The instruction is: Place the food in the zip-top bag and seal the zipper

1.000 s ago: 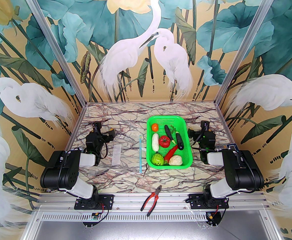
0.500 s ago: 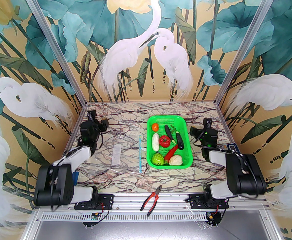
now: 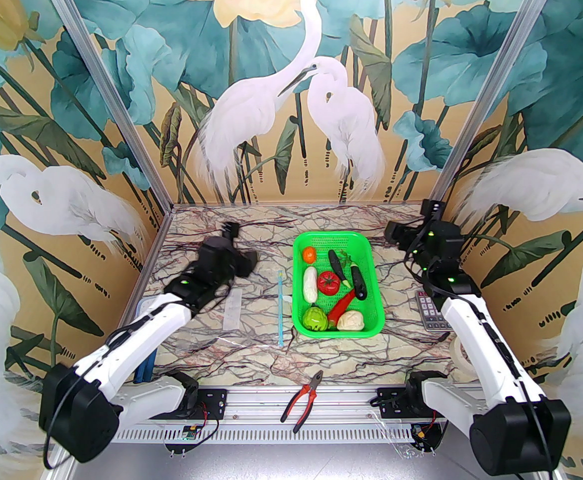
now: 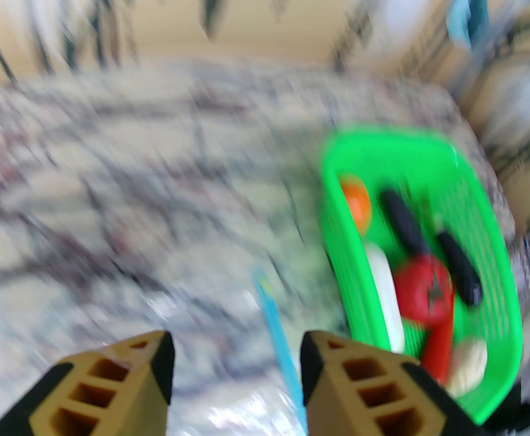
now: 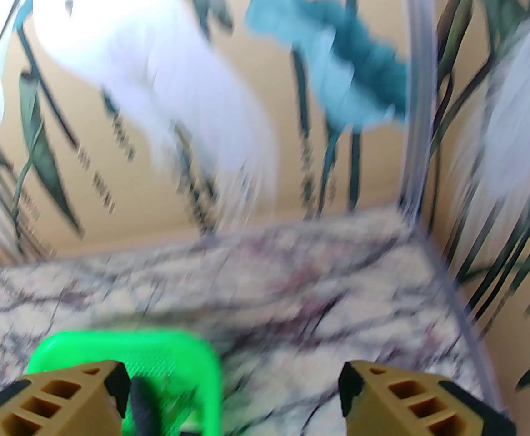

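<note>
The food lies in a green mesh basket (image 3: 339, 243): an orange tomato (image 3: 309, 254), a white cucumber (image 3: 310, 284), a red tomato (image 3: 328, 282), two eggplants (image 3: 358, 283), a red chili (image 3: 340, 306), a green cabbage (image 3: 314, 318) and a cauliflower (image 3: 350, 320). The clear zip-top bag (image 3: 251, 328) lies flat left of the basket, its blue zipper (image 3: 281, 313) beside the basket's left wall. My left gripper (image 3: 248, 261) hovers over the bag's far end, open and empty (image 4: 237, 366). My right gripper (image 3: 391, 233) is open and empty beyond the basket's far right corner (image 5: 233, 388).
Red-handled pliers (image 3: 302, 400) lie at the near edge. A keypad device (image 3: 429, 313) and a tape roll (image 3: 459, 355) sit by the right wall under the right arm. Painted walls close three sides. Both wrist views are motion-blurred.
Both arms unfolded and stretched forward. The left gripper swung right toward the bag and its jaws narrowed. The right gripper moved up toward the back right corner.
</note>
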Controlling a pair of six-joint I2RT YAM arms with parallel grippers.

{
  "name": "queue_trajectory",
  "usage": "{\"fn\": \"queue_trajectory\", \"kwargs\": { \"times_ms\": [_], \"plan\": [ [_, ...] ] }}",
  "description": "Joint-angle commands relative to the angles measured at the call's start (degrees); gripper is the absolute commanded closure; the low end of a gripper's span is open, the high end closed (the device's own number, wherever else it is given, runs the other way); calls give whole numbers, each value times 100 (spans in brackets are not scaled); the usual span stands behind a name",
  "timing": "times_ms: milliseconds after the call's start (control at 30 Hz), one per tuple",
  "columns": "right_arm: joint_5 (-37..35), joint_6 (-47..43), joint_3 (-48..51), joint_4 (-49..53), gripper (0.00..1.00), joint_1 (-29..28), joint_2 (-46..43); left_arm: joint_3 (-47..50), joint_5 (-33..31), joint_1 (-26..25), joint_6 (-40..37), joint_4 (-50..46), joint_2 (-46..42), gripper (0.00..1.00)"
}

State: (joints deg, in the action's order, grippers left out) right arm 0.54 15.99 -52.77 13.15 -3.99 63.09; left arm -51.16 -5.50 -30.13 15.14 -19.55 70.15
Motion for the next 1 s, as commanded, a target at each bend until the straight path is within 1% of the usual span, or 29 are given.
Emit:
{"fn": "queue_trajectory", "kwargs": {
  "times_ms": [0,100,333,533,967],
  "plan": [
    [9,439,-102,971,17,-303,255,85,382,-91,756,-660,497,51],
    [-78,474,-210,1034,17,-514,446,177,814,-185,1009,-446,899,50],
    [-91,579,-314,1124,17,-633,643,-148,1587,-308,969,-450,1767,50],
    [-115,649,-167,1107,17,-643,536,-351,1729,-446,868,-750,2207,52],
    [-238,693,133,1023,16,-646,230,-429,1868,-576,799,-1042,2609,55]
  ]
}}
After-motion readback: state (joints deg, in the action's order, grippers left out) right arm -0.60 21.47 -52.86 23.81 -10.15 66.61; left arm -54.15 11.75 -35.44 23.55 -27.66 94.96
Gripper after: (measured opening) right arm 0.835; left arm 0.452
